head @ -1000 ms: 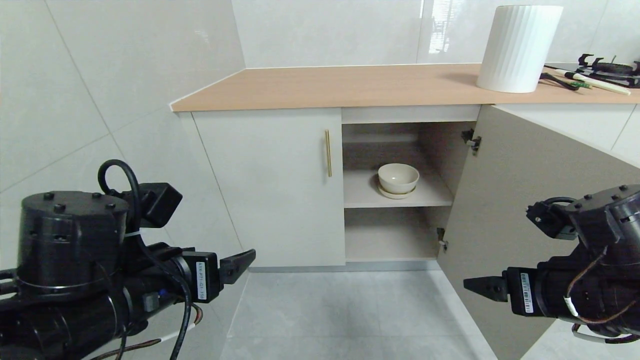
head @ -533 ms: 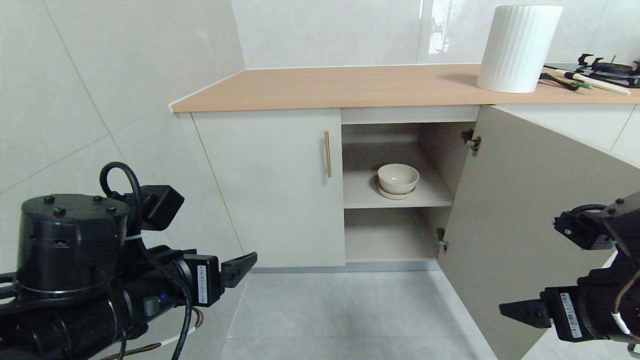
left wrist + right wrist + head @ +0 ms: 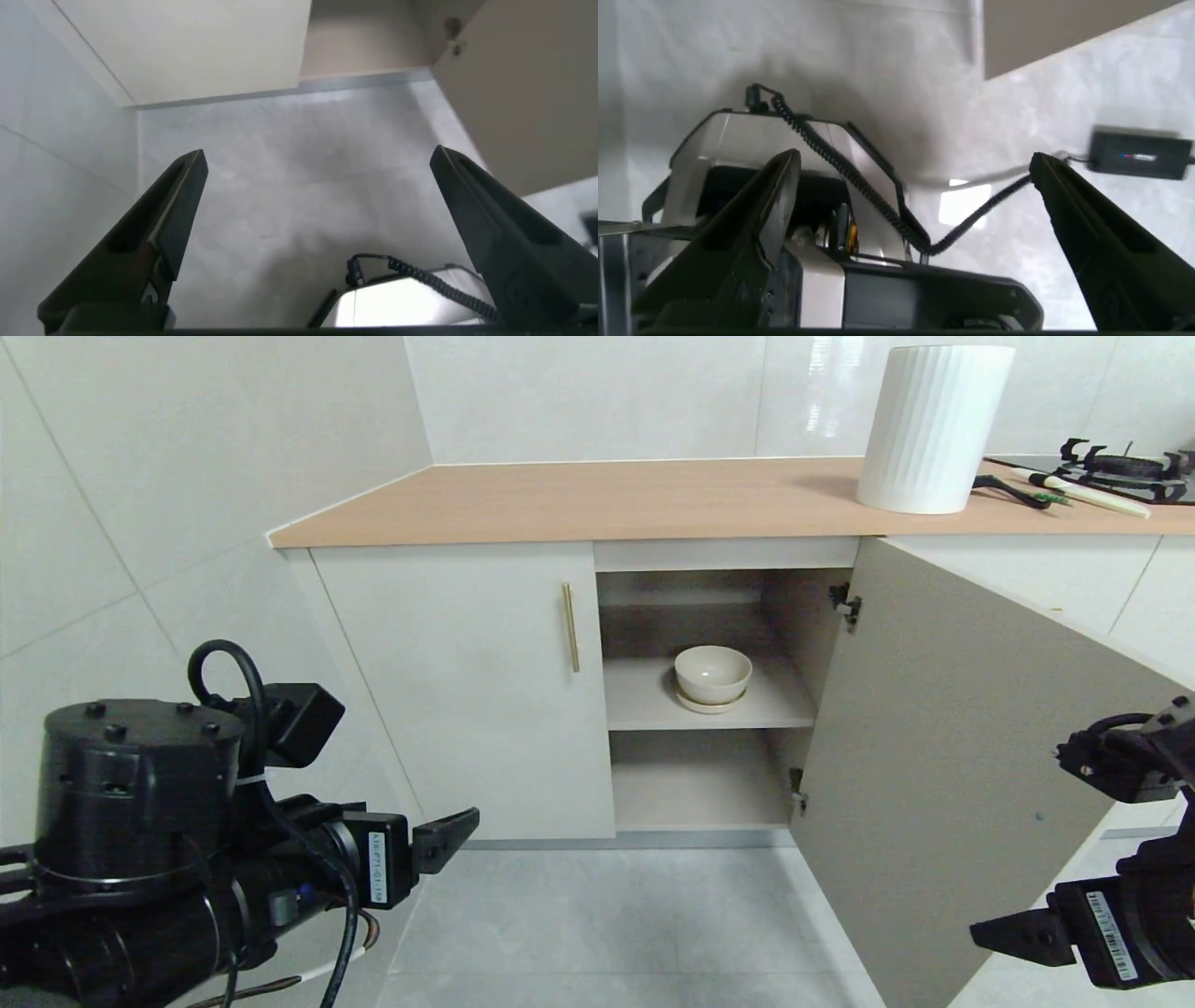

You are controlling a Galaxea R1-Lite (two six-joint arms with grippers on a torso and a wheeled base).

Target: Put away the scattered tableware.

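1. Left gripper (image 3: 320, 163) is released and carries nothing; it hangs low at near left over the floor.
2. Right gripper (image 3: 915, 161) is also spread wide and carries nothing; it sits low at near right, just beside the open cupboard door (image 3: 934, 756).
3. Task items: a cream bowl (image 3: 712, 670) sits on a plate (image 3: 708, 706) on the middle shelf (image 3: 644, 695) of the cupboard. The lower shelf (image 3: 691, 784) is bare.
4. We judge those 2 pieces as stowed, so we are between picks or at the close-out.
5. Utensils (image 3: 1064, 490) lie on the desk (image 3: 607, 499) at far right, just right of the white ribbed canister (image 3: 934, 429). If they count as tableware, the next move calls for raising an arm to desk height and shifting right for a thin, flat pick.
6. Otherwise the door needs a push from its outer face. The right gripper is the closer 1, and it must get round the door edge first.
7. The left door is closed, with a brass handle (image 3: 569, 627).
8. Writing: white stickers on the left gripper body (image 3: 376, 868) and the right gripper body (image 3: 1104, 933); we cannot read the print.
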